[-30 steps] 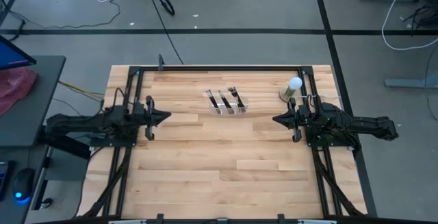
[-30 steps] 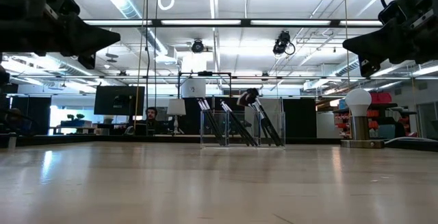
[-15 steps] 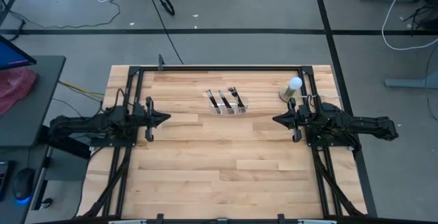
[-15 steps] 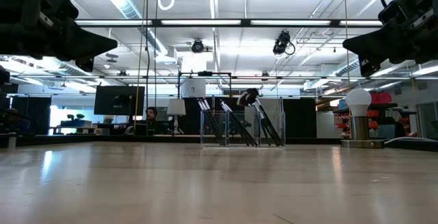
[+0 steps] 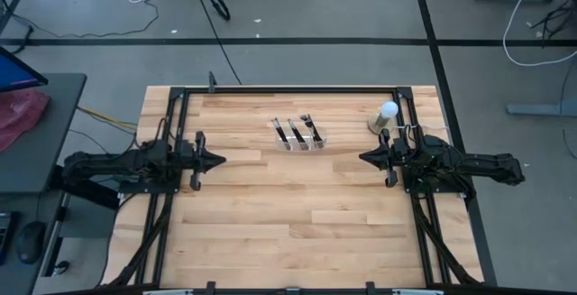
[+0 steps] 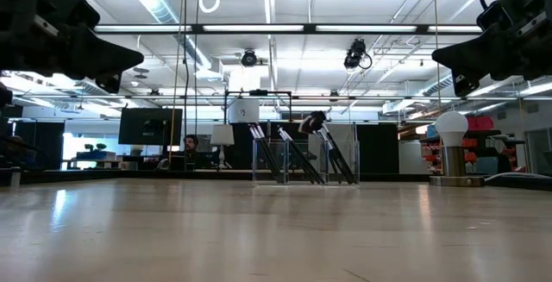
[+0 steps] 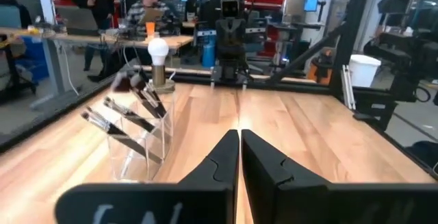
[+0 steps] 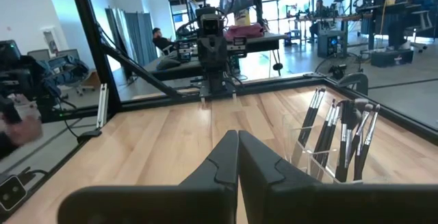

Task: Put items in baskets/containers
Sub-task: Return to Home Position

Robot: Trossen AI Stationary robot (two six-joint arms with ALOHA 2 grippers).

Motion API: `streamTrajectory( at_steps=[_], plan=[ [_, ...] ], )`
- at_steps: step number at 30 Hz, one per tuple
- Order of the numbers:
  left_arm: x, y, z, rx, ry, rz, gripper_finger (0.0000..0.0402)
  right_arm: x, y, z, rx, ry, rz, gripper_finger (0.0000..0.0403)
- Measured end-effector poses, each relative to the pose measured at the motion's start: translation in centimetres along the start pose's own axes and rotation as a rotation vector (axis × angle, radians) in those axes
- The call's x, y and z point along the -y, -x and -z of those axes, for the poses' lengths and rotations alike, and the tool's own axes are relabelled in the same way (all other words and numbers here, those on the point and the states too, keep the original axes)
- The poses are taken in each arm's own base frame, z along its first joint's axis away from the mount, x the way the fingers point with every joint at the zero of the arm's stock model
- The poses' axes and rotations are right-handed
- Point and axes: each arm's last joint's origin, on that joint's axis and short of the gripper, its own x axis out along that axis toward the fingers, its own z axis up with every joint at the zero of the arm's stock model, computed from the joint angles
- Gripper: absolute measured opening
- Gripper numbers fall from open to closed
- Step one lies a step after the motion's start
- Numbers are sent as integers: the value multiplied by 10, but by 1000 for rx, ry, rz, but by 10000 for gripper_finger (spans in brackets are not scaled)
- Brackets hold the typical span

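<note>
- The clear organiser tray (image 5: pixel 300 138) stands upright on the bench (image 5: pixel 297 223), toward the far edge and roughly midway between the two arms.
- The makeup brushes (image 8: pixel 340 136) lean inside its narrow compartments, dark handles down and fluffy tips up, spread over three rows as seen from above.
- Any writing on the tray or the brush handles is too small to tell.
- The white ball on a tan base (image 5: pixel 387 115) stands near the bench's far right corner, well apart from the tray.
- The left gripper (image 5: pixel 219 161) hovers above the left side of the bench and points toward the middle. Its fingers (image 7: pixel 222 157) are drawn together with only a thin slit between them, and they hold nothing.
- The right gripper (image 5: pixel 363 158) hovers opposite on the right side, facing the left one. Its fingers (image 8: pixel 222 157) are likewise pressed narrow and empty.
- Pale lettering on the dark housing in the left wrist view is too blurred to read.
- Beyond the bench, people (image 7: pixel 147 5) sit at desks.
</note>
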Motion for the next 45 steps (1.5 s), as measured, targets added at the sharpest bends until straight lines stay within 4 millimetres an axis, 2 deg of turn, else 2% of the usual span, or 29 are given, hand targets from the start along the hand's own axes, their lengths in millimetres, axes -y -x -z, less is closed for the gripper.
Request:
streamTrajectory(
  at_steps=[12, 45],
  plan=[
    [0, 0, -3, 38, 205, 3, 25, 0, 0, 0, 0, 0, 0, 13],
    [0, 0, -4, 48, 212, 5, 25, 0, 0, 0, 0, 0, 0, 13]
  ],
)
